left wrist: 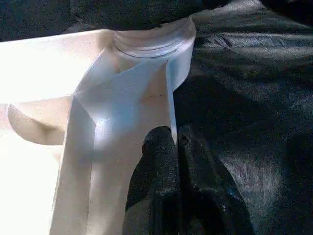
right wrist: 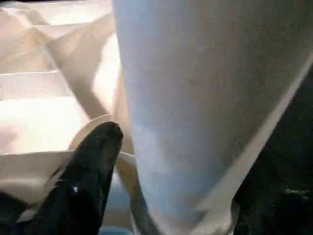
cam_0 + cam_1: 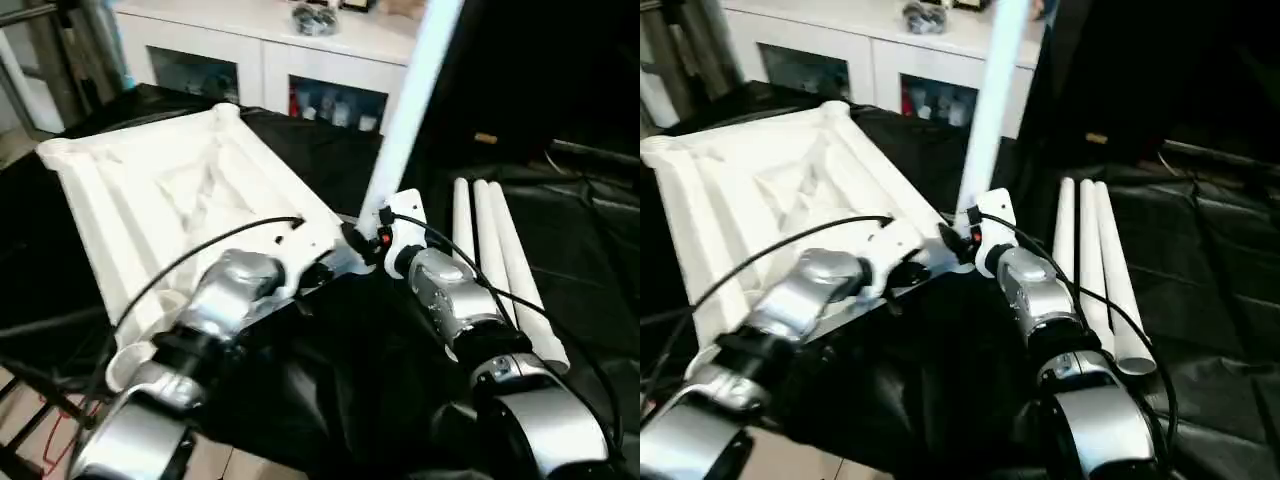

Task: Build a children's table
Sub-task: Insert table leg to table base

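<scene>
On black-draped table (image 3: pixel 560 210): tabletop (image 3: pixel 170 190) lay underside up, tilted. Left gripper (image 1: pixel 177 147) pinched shut on its edge rib, seen close from left wrist. One leg (image 3: pixel 405 110) stood upright in near corner socket (image 3: pixel 400 212), right gripper (image 2: pixel 161 161) partly open around it. Three spare legs (image 3: pixel 500 270) lay alongside, pointing away. No writing legible.

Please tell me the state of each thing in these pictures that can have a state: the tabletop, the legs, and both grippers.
Tabletop: upside down, ribbed underside up, on the black-draped table.
Standing leg: upright, foot in the tabletop's corner socket.
Three spare legs: lying side by side on the cloth, unmounted.
Left gripper: shut, pinching the tabletop's edge.
Right gripper: at the standing leg's base, fingers either side of it.
</scene>
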### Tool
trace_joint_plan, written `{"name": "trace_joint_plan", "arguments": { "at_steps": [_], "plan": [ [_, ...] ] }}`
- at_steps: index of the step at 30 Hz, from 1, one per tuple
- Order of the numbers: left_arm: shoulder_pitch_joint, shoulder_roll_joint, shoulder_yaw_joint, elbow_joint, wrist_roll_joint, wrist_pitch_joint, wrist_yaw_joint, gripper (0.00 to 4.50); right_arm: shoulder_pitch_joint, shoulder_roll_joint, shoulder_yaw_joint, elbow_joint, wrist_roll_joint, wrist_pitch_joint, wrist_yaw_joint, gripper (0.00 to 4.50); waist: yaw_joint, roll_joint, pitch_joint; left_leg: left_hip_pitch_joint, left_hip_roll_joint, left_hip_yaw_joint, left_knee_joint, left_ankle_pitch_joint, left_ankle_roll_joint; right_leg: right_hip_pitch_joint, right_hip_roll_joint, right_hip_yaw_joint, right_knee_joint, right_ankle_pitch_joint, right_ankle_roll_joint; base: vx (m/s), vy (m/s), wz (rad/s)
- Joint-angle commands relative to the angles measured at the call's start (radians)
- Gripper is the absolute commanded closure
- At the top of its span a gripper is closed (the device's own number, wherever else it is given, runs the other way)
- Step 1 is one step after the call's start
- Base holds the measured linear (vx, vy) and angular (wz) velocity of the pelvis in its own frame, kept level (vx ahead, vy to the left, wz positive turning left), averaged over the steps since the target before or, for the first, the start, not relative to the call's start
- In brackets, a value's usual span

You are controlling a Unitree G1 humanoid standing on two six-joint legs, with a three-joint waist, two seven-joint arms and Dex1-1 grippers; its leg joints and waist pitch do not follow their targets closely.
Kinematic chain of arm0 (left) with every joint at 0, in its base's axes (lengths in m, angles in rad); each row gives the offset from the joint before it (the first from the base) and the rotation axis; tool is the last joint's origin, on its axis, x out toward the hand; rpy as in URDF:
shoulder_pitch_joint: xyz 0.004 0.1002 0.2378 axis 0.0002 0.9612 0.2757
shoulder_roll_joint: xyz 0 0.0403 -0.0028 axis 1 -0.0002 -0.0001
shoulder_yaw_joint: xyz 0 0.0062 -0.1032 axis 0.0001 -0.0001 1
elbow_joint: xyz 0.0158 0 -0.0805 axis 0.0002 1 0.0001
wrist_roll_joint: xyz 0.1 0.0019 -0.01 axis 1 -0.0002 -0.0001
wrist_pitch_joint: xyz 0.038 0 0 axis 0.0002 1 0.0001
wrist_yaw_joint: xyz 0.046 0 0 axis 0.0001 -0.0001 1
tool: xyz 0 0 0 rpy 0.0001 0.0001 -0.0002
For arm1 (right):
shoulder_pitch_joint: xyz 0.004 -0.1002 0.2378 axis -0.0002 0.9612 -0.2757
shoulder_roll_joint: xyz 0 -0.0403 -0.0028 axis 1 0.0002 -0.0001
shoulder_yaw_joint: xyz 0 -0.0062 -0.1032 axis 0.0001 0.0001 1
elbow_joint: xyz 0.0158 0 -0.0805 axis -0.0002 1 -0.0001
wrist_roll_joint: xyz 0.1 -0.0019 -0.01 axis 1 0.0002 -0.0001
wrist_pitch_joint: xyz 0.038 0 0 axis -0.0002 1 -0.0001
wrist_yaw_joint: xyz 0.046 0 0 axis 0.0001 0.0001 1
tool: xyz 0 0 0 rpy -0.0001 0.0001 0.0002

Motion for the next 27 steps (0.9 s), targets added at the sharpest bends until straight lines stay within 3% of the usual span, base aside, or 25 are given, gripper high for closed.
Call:
{"name": "trace_joint_plan", "arguments": {
  "at_steps": [1, 4, 6, 9, 12, 15, 17, 18, 20, 27],
  "plan": [
    [-0.002, -0.018, -0.029, -0.053, -0.044, -0.073, -0.069, 4.50, 0.050, 0.010, 0.104, -0.047, 0.006, 0.076, 0.148, 0.68, 0.003, 0.014, -0.044, -0.003, 0.034, -0.007, -0.070, -0.132, 0.040, 0.041, -0.067, 0.034, -0.064, 0.015, -0.226, 0.000, 0.000, 0.00],
    [0.009, -0.006, -0.029, -0.058, -0.065, -0.098, -0.118, 4.50, 0.085, -0.026, 0.137, -0.135, 0.012, 0.102, 0.231, 0.68, 0.009, 0.013, -0.048, 0.000, 0.032, -0.001, -0.060, -0.052, 0.073, 0.046, -0.066, 0.033, -0.051, 0.157, -0.255, 0.000, 0.000, 0.00],
    [0.023, 0.017, -0.040, -0.069, -0.086, -0.146, -0.186, 4.50, 0.120, -0.068, 0.161, -0.222, 0.026, 0.128, 0.304, 0.68, 0.013, 0.012, -0.047, 0.000, 0.033, 0.000, -0.058, -0.038, 0.089, 0.048, -0.066, 0.034, -0.050, 0.188, -0.261, 0.000, 0.000, 0.00],
    [0.034, 0.039, -0.048, -0.077, -0.104, -0.164, -0.246, 4.50, 0.152, -0.110, 0.180, -0.293, 0.030, 0.149, 0.369, 0.68, 0.018, 0.015, -0.046, 0.004, 0.035, 0.000, -0.060, -0.045, 0.090, 0.046, -0.065, 0.032, -0.050, 0.172, -0.270, 0.000, 0.000, 0.00],
    [0.047, 0.077, -0.061, -0.075, -0.113, -0.218, -0.325, 4.50, 0.209, -0.183, 0.211, -0.418, 0.046, 0.193, 0.465, 0.68, 0.029, 0.012, -0.044, 0.006, 0.036, 0.001, -0.059, -0.067, 0.088, 0.049, -0.066, 0.034, -0.053, 0.138, -0.253, 0.000, 0.000, 0.00],
    [0.053, 0.109, -0.053, -0.068, -0.141, -0.251, -0.409, 4.50, 0.271, -0.265, 0.248, -0.547, 0.051, 0.236, 0.548, 0.68, 0.032, 0.013, -0.043, 0.006, 0.036, 0.001, -0.060, -0.066, 0.083, 0.048, -0.066, 0.034, -0.052, 0.128, -0.250, 0.000, 0.000, 0.00],
    [0.057, 0.125, -0.051, -0.072, -0.154, -0.258, -0.455, 4.50, 0.292, -0.292, 0.260, -0.593, 0.059, 0.255, 0.574, 0.68, 0.033, 0.014, -0.041, 0.006, 0.037, 0.002, -0.062, -0.077, 0.078, 0.047, -0.068, 0.034, -0.053, 0.103, -0.249, 0.000, 0.000, 0.00],
    [0.058, 0.134, -0.050, -0.074, -0.157, -0.258, -0.474, 4.50, 0.302, -0.303, 0.266, -0.610, 0.061, 0.262, 0.588, 0.68, 0.034, 0.019, -0.040, 0.006, 0.037, 0.001, -0.062, -0.089, 0.071, 0.046, -0.069, 0.034, -0.055, 0.080, -0.249, 0.000, 0.000, 0.00],
    [0.058, 0.142, -0.049, -0.073, -0.161, -0.261, -0.491, 4.50, 0.308, -0.312, 0.271, -0.622, 0.060, 0.267, 0.596, 0.68, 0.030, 0.017, -0.040, 0.006, 0.037, 0.003, -0.062, -0.102, 0.064, 0.045, -0.068, 0.034, -0.056, 0.062, -0.252, 0.000, 0.000, 0.00],
    [0.049, 0.170, -0.048, -0.036, -0.155, -0.303, -0.533, 4.50, 0.336, -0.329, 0.294, -0.673, 0.049, 0.313, 0.606, 1.29, 0.037, 0.022, -0.046, 0.006, 0.035, 0.003, -0.054, -0.038, 0.075, 0.048, -0.066, 0.033, -0.042, 0.159, -0.267, 0.000, 0.000, 0.00]
  ]
}}
